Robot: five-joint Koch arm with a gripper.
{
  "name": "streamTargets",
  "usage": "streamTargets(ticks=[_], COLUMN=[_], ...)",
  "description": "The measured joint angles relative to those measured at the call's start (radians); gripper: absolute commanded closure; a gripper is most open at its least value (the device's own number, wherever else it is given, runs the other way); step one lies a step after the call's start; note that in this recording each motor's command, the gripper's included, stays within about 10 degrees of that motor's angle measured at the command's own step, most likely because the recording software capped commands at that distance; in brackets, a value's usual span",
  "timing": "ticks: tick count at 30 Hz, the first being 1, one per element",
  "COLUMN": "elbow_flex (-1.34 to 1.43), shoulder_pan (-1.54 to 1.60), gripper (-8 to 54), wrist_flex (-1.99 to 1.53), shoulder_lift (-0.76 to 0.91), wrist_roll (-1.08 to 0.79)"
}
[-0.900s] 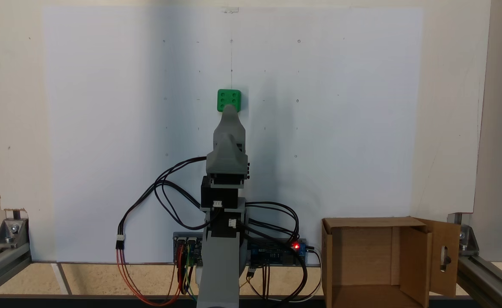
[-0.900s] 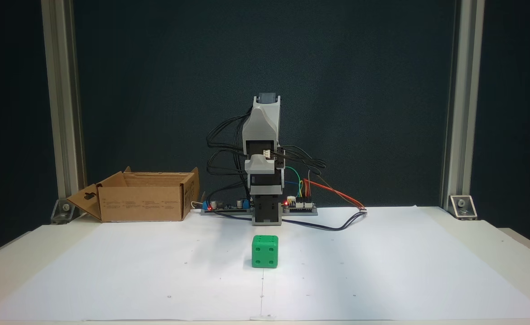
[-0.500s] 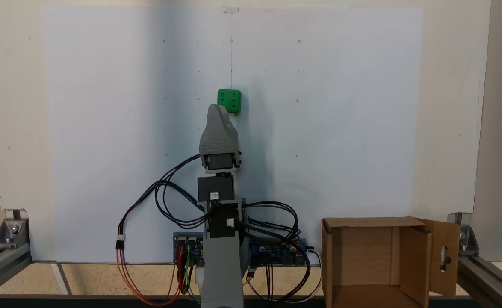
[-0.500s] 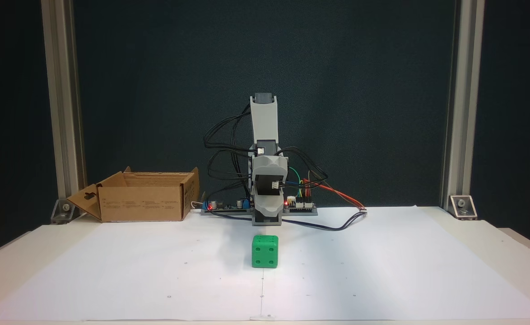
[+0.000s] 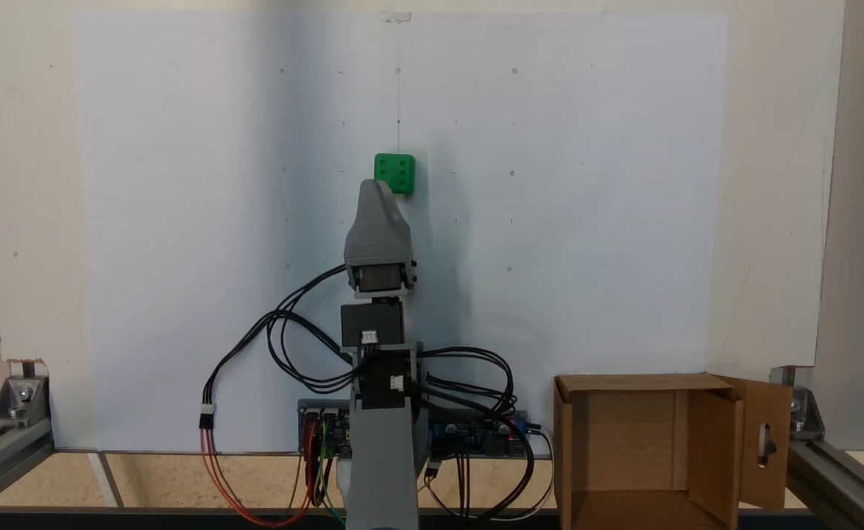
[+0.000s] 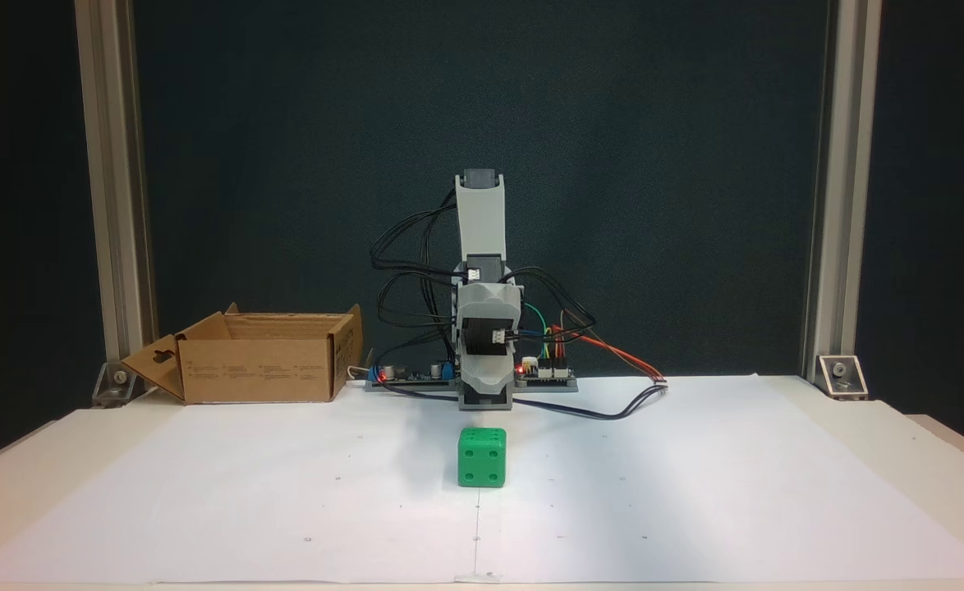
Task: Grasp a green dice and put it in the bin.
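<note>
1. Claw first: seen from above in a fixed view, the gripper (image 5: 377,185) points up the white paper sheet (image 5: 182,221) toward the green dice (image 5: 394,173), its grey tip just short of the cube's lower left corner; the two jaws lie one over the other here, so how far apart they stand cannot be told, and nothing green sits between them
2. Same view: the dice lies flat on the sheet with six pips up, while the bin (image 5: 649,449) stands open at the lower right beside the arm's base, well apart from the cube, one flap carrying a slot cutout
3. From the front fixed view, the gripper (image 6: 484,386) hangs low behind the green dice (image 6: 482,457), aimed toward the camera; its gape is again unclear
4. That view puts the bin (image 6: 264,369) at the left rear, apparently with no dice in it
5. Judgement: the step in hand is the approach, with the grasp not yet made
6. Next, the claw likely needs to open wide, shift slightly right as the overhead-style view shows it, reach forward to straddle the cube, then close
</note>
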State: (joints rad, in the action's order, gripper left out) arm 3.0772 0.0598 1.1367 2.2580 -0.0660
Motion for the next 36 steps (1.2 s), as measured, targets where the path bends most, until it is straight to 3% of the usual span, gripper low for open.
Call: streamTargets(ticks=[36], elbow_flex=[0.0], shoulder_pan=[-0.021], gripper=[0.4], wrist_flex=[0.086], shoulder_lift=[0.0], wrist_roll=[0.0])
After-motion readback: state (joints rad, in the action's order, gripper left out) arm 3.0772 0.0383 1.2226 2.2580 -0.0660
